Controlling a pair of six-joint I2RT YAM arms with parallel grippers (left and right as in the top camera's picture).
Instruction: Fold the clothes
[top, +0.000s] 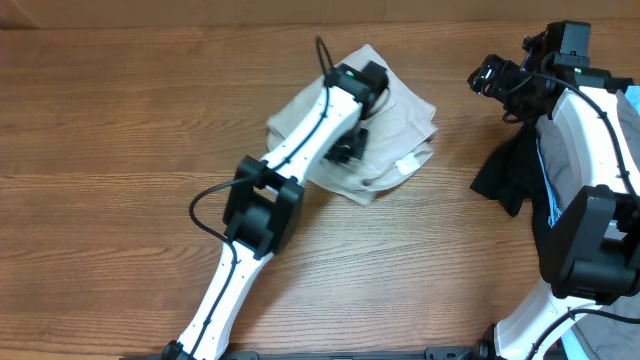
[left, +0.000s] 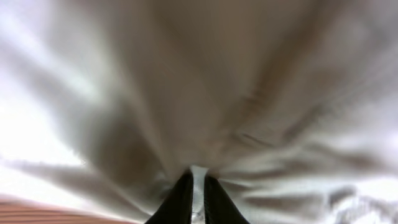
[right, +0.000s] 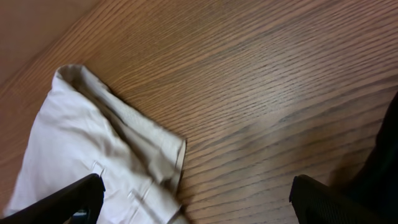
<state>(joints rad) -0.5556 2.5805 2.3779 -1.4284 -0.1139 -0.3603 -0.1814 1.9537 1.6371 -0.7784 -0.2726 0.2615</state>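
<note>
The beige shorts (top: 405, 128) lie bunched and partly folded at the table's back middle, a small white tag showing near their front edge. My left gripper (top: 350, 143) is down on them and shut on a fold of the cloth (left: 198, 180), which fills the left wrist view. My right gripper (top: 490, 78) is open and empty, raised above bare wood to the right of the shorts. The right wrist view shows its spread fingers (right: 196, 202) and a corner of the shorts (right: 106, 155) at lower left.
A black garment (top: 512, 172) lies at the right by the right arm's base, with the blue edge of a cloth along it. It shows dark at the right edge of the right wrist view (right: 384, 162). The wooden table (top: 130, 130) extends left and front.
</note>
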